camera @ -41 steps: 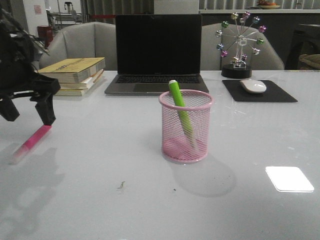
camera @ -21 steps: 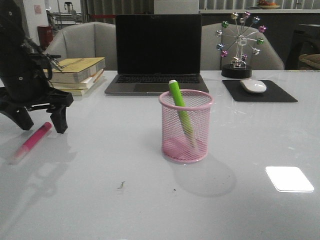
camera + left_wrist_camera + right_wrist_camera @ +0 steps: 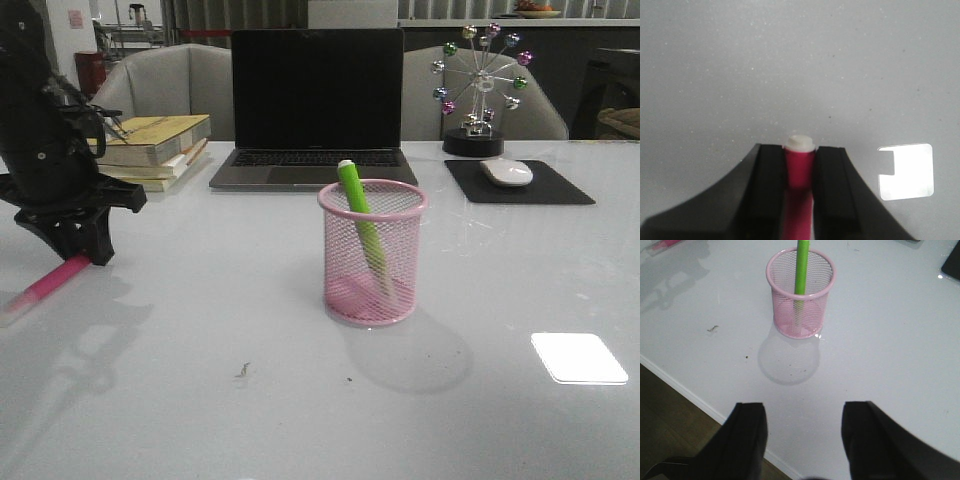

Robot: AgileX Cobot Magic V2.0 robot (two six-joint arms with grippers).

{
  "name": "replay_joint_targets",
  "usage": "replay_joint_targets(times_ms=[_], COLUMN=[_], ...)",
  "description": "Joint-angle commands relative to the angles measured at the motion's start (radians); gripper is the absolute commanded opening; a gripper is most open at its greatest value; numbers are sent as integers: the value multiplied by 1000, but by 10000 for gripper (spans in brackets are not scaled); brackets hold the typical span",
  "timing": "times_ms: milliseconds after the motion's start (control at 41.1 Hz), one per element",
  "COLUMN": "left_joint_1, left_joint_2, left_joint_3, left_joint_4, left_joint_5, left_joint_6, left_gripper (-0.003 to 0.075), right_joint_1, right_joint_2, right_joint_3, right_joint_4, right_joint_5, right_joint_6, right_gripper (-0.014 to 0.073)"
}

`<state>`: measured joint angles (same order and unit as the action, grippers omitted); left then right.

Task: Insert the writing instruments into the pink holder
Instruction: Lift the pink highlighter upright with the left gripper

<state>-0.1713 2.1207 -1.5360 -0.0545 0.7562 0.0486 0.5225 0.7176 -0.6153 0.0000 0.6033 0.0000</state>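
In the front view we see our left gripper (image 3: pixel 75 240) down at the table (image 3: pixel 300 400) on the far left, its black fingers standing over the right-hand end of the magenta marker (image 3: pixel 50 283), which lies flat on the surface with its pale cap end trailing toward the table's left edge. From here we cannot tell whether the fingers touch the marker. Our left wrist view settles that: the two fingers (image 3: pixel 767 190) sit tight against either side of the magenta marker (image 3: pixel 799 185), whose whitish end pokes out just beyond the fingertips, so the jaws are clamped on it.

The pink holder (image 3: pixel 372 252) stands upright near the middle of the table, well apart from the left gripper. The green marker (image 3: pixel 360 225) is already inside it, leaning with its top above the rim on the left side.

Our right gripper does not appear in the front view. Its wrist view shows its fingers (image 3: pixel 747 440) spread wide with nothing between them, hanging over the table's near edge, and looks down on the pink holder (image 3: pixel 800 295) with the green marker (image 3: pixel 801 267) inside.

Behind the holder we see a laptop (image 3: pixel 315 110), stacked books (image 3: pixel 155 145), a mouse (image 3: pixel 507 171) on a dark pad, and a small wheel ornament (image 3: pixel 480 90).
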Motion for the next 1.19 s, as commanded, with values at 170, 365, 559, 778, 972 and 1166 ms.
replay_joint_targets(times_ms=[170, 365, 559, 778, 972, 1166], left_joint_1=[-3, -41, -121, -249, -427, -597], left_joint_2=[-62, -185, -407, -663, -834, -821], left_joint_3=[-28, 33, 211, 429, 620, 711], left_joint_4=[-16, -116, -133, -137, -137, -137], left_joint_5=[37, -1, -210, -519, -971, -1392], left_joint_6=[4, 120, 153, 153, 153, 153], left_gripper=[91, 91, 91, 91, 91, 91], right_joint_1=[-7, -7, -7, -7, -7, -7], right_joint_2=[-6, -6, -6, -6, -6, -6], right_joint_3=[-30, -30, -30, -30, -30, -30], right_joint_4=[0, 0, 0, 0, 0, 0], right_joint_5=[-66, -66, -66, -66, -66, -66], right_joint_6=[0, 0, 0, 0, 0, 0], right_gripper=[454, 454, 454, 454, 454, 454])
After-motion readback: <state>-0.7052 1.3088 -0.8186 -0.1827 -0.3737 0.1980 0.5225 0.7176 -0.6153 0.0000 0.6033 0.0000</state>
